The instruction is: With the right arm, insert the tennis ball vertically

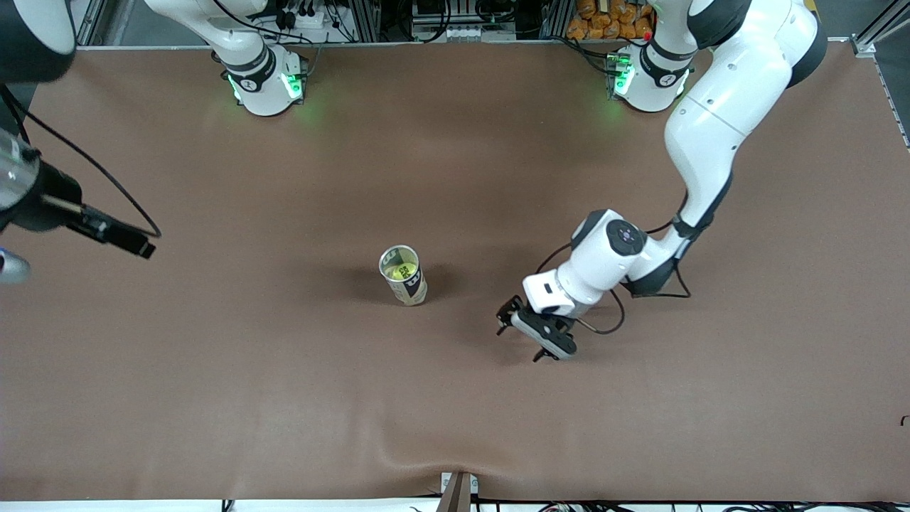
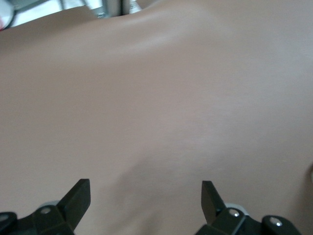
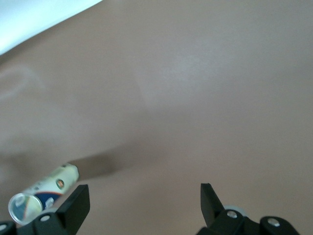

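A yellow tennis ball (image 1: 405, 271) shows inside the open top of a clear tube can (image 1: 410, 290) that stands upright mid-table. The right arm (image 1: 39, 195) is raised high at its own end of the table, well away from the can. In the right wrist view my right gripper (image 3: 145, 193) is open and empty over bare mat, with the can (image 3: 46, 188) off to one side. My left gripper (image 1: 522, 340) hangs low over the mat beside the can, toward the left arm's end. It is open with nothing between its fingers (image 2: 78, 198).
A brown mat (image 1: 455, 156) covers the whole table. The two arm bases (image 1: 266, 82) (image 1: 647, 78) stand along the edge farthest from the front camera. A black cable (image 1: 604, 323) loops by the left wrist. A small bracket (image 1: 458, 491) sits at the nearest edge.
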{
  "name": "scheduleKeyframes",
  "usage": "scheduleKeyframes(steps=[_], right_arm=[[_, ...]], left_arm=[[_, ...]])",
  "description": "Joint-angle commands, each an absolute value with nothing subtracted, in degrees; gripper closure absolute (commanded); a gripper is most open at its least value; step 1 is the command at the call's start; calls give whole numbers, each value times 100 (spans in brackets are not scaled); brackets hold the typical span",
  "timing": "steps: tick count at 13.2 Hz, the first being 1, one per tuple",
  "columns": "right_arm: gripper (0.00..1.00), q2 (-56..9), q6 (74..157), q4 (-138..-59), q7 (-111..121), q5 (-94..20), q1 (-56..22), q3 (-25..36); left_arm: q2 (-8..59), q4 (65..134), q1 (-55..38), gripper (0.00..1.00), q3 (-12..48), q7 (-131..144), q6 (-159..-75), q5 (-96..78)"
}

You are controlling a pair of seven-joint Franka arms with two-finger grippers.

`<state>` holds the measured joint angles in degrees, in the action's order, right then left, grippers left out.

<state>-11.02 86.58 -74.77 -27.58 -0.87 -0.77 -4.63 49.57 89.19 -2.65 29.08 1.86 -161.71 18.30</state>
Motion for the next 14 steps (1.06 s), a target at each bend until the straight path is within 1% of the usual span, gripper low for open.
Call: scheduleKeyframes(steps=[1,3,5,7,12,14], right_arm=[[0,-414,8772,-8366,-2191,-35,123,-519],[0,-238,8710,-8524,-1839,-35,141,-510],[0,16,8684,-8866,-1566,-35,167,-449],[0,245,8797,-9184,-1398,-61,220,-422],[0,421,8736,-9307,-1380,-62,167,-431],[0,457,8798,-9404,-1362,-70,149,-439]], left_arm=[[4712,8272,-220,0,2988,517,-14736,1706],[4414,8156,-36,0,2988,562,-14013,1329],[4045,8156,166,0,2988,562,-13336,1170],[3501,8156,298,0,2962,606,-12739,776],[2358,8042,842,0,2962,606,-10788,511],[1901,8042,1036,0,2944,606,-10346,457]])
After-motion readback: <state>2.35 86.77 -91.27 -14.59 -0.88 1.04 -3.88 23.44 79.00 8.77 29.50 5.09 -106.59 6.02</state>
